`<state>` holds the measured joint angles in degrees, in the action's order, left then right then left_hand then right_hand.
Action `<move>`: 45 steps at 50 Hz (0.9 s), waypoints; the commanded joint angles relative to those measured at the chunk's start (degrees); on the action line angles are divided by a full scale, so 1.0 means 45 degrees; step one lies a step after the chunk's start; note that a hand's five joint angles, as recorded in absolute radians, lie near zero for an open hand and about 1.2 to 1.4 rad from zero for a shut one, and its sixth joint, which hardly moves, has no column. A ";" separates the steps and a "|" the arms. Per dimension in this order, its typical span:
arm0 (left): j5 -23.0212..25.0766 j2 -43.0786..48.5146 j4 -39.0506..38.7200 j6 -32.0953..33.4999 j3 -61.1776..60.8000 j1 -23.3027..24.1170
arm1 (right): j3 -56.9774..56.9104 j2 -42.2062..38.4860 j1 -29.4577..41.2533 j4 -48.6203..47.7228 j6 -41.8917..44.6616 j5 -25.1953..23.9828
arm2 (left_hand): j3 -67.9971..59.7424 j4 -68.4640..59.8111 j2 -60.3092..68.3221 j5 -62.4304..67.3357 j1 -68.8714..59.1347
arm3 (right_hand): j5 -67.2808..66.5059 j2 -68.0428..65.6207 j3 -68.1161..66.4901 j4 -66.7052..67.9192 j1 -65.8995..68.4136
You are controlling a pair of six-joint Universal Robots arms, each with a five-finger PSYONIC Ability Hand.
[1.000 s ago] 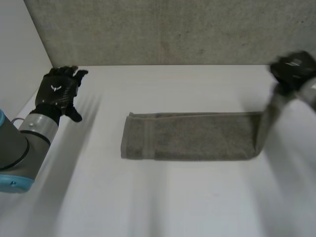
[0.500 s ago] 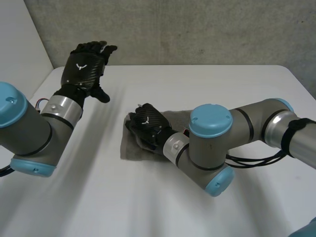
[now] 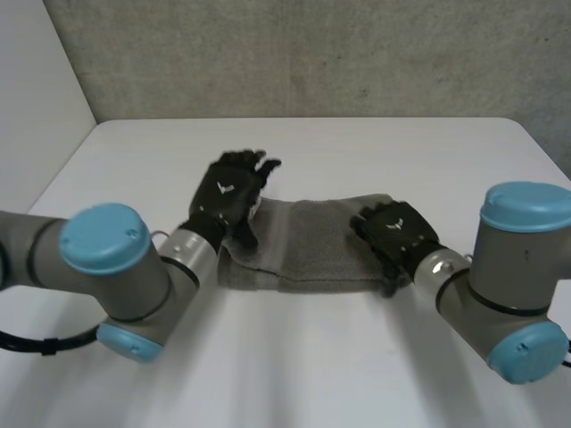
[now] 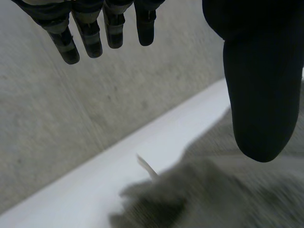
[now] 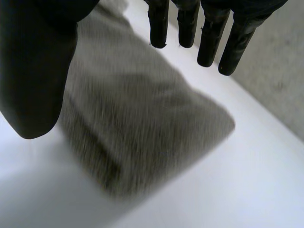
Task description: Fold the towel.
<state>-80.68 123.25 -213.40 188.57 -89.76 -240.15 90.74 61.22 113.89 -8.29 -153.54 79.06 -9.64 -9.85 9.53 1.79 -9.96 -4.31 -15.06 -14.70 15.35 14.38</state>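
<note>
Currently the folded grey terry towel [image 3: 312, 248] lies on the white table [image 3: 268, 374], left hand [image 3: 227, 194] over one end, right hand [image 3: 397, 236] over the other, both with fingers straight, grasping nothing.

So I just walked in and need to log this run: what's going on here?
A two-armed robot is working on a grey towel that lies as a folded strip in the middle of the white table. The left robot hand is over the towel's left end and the right robot hand over its right end. Both have straight fingers, and neither grips the cloth.
</note>
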 commanded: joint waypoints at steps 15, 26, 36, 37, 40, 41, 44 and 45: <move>-0.1368 0.0018 0.1404 0.2043 -0.0209 0.0223 | -0.0416 -0.0188 -0.0564 -0.1067 0.2596 0.0967 | -0.0166 -0.0118 0.0191 -0.0313 -0.0094 | -1.4597 -1.4432 -1.4511 1.4366 1.4581; -0.2987 -0.2618 0.1895 0.2003 -0.0482 -0.0360 | -0.3442 -0.1491 0.3163 -0.2531 0.3240 -0.0454 | -0.0081 -0.0033 0.0105 -0.0399 -0.0009 | -1.4597 -1.4432 -1.4511 1.4366 1.4581; -0.3322 -0.4322 0.1543 0.1534 -0.1284 -0.1339 | -0.5438 -0.4406 0.5081 -0.2415 0.3769 -0.3311 | -0.0091 -0.0043 0.0116 -0.0388 -0.0019 | -1.4597 -1.4432 -1.4511 1.4366 1.4581; -0.3322 -0.4322 0.1543 0.1341 -0.1342 -0.1339 | -0.5516 -0.4657 0.5139 -0.2260 0.3788 -0.3156 | -0.0091 -0.0043 0.0116 -0.0388 -0.0019 | -1.4597 -1.4432 -1.4511 1.4366 1.4581; -0.3264 -0.4322 0.1524 0.0931 -0.1401 -0.1262 | -0.5517 -0.4738 0.5024 -0.1909 0.3750 -0.2397 | -0.0091 -0.0043 0.0116 -0.0388 -0.0019 | -1.4388 -1.4223 -1.4302 1.4157 1.4373; -0.3263 -0.4322 0.1523 0.0929 -0.1401 -0.1261 | -0.5517 -0.4738 0.5023 -0.1907 0.3750 -0.2393 | -0.0091 -0.0043 0.0116 -0.0388 -0.0019 | -1.4386 -1.4221 -1.4300 1.4155 1.4371; -0.3088 -0.4224 0.1406 0.0479 -0.1323 -0.1203 | -0.5146 -0.4406 0.4905 -0.1829 0.3750 -0.1416 | -0.0091 -0.0043 0.0116 -0.0388 -0.0019 | -0.2163 -0.1998 -0.2077 0.1932 0.2148; -0.2856 -0.4166 0.1367 0.0228 -0.1246 -0.1183 | -0.4797 -0.3903 0.4886 -0.1868 0.3576 -0.1010 | -0.0091 -0.0043 0.0116 -0.0388 -0.0019 | -0.1497 -0.1331 -0.1411 0.1265 0.1481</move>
<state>-95.45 103.57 -206.65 193.14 -95.97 -246.09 65.96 40.12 136.92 -17.53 -136.47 67.33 -9.54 -9.85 9.50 1.72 -9.96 -44.75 -53.95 -55.17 55.19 51.89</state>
